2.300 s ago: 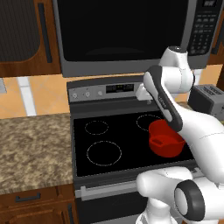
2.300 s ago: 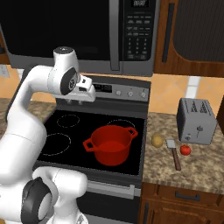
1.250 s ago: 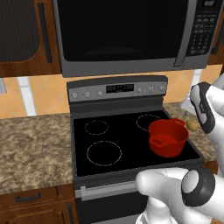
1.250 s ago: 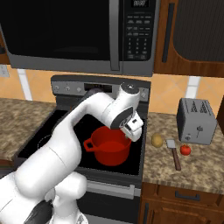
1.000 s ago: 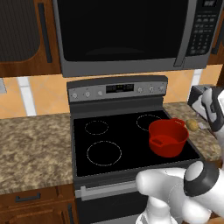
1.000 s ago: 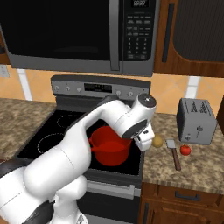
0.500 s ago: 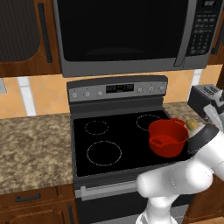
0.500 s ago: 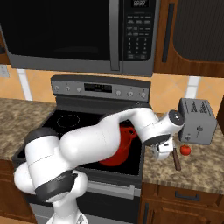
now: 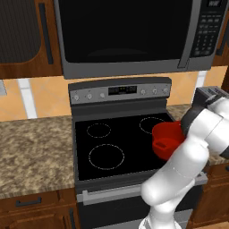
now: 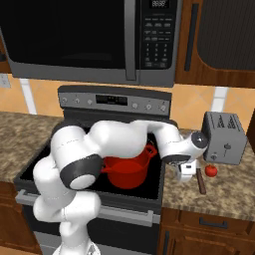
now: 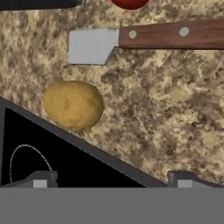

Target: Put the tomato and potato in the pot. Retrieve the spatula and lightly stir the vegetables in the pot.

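The red pot [image 10: 127,170] [image 9: 165,139] sits on the stove's front right burner. On the granite counter to its right lie the tan potato [image 11: 73,104], the spatula [image 11: 131,39] with its grey blade toward the potato, and the red tomato [image 10: 211,171] [image 11: 130,3]. My gripper [image 10: 187,172] [image 11: 113,181] hangs just above the counter at the stove's right edge. It points down, open, with nothing between its fingers. In the hand view the potato lies ahead and to the left of the fingertips [image 11: 41,179]. The spatula's brown handle [image 10: 200,182] lies beside the tomato.
A silver toaster [image 10: 224,143] stands on the counter behind the tomato. The black stove top [image 9: 112,143] lies left of the gripper, with a microwave [image 10: 99,35] overhead. My forearm reaches across above the pot.
The arm has swung right, from over the pot to the counter right of the stove. The hand has come down close to the potato. The jaws have stayed open.
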You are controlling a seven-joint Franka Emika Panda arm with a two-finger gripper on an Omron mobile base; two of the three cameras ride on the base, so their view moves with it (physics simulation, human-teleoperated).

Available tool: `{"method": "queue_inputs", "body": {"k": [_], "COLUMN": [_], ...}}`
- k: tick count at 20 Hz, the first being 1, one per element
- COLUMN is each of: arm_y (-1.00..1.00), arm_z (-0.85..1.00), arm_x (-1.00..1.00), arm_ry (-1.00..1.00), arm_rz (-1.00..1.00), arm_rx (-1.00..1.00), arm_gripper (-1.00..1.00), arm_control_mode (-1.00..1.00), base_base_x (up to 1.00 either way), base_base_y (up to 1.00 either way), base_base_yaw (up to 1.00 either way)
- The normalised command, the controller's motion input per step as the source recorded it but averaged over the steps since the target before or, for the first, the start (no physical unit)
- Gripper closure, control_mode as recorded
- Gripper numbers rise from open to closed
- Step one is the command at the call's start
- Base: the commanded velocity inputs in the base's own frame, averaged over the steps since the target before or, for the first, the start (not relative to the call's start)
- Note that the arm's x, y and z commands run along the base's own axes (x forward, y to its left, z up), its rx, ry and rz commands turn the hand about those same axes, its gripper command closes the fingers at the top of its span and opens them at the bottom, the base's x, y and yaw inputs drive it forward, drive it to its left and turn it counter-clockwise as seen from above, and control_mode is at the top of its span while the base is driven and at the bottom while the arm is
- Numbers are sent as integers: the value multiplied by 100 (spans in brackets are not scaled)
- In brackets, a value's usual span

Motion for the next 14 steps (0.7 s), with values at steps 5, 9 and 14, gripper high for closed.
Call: {"method": "queue_inputs", "body": {"k": [5,9,14], "arm_y": [-10,-28,-49], "arm_z": [-25,-17,-10], "arm_x": [45,50,42], "arm_ry": [-5,-4,-5], "arm_rz": [0,0,0], "arm_rx": [8,10,9], "arm_gripper": [-100,-100,-100], "arm_control_mode": [-100,-100,-100], "base_base_x": [0,0,0], "base_base_y": [0,0,0], "base_base_yaw": [0,0,0]}}
